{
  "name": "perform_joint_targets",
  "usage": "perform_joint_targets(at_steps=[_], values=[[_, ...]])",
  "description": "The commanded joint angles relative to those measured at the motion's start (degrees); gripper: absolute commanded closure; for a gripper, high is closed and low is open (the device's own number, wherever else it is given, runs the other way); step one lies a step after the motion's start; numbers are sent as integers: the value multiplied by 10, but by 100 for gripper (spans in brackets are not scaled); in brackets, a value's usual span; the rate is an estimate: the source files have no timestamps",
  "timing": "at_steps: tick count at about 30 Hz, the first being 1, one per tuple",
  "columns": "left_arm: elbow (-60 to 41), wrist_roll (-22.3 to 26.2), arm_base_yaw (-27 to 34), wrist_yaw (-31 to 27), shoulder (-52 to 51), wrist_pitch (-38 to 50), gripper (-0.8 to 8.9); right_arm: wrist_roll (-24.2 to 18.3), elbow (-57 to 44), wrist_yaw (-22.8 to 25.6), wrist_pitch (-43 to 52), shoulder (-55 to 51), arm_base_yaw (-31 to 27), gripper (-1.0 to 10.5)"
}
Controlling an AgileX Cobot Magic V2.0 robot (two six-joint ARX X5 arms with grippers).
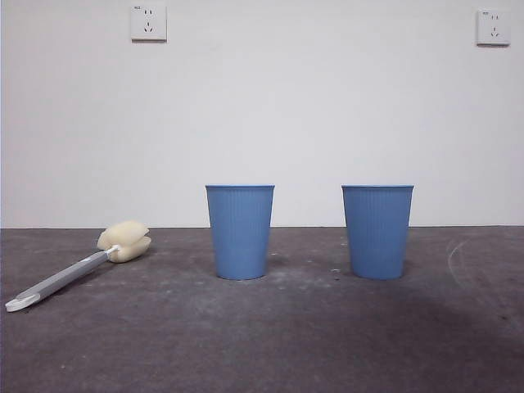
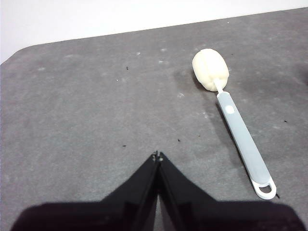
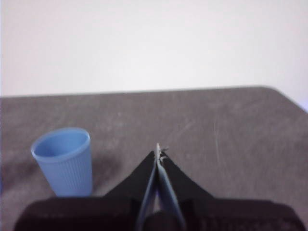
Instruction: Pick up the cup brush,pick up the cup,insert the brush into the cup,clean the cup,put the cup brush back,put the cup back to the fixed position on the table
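Observation:
The cup brush lies flat on the table at the left, sponge head toward the wall, white tip toward the front. It also shows in the left wrist view. Two blue cups stand upright: one at the middle, one to the right. The right wrist view shows one cup. My left gripper is shut and empty, above the table apart from the brush. My right gripper is shut and empty, beside the cup and clear of it. Neither gripper shows in the front view.
A white wall with two sockets rises behind the table. The table's rounded corners show in both wrist views.

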Motion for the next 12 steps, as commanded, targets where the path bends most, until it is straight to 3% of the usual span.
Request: perform_joint_targets(at_steps=[1, 12], values=[[-3, -5, 1, -1, 0, 5, 817, -2, -47, -1, 20, -21, -1, 946], [-3, -5, 1, -1, 2, 5, 817, 14, -138, -1, 29, -49, -1, 946]])
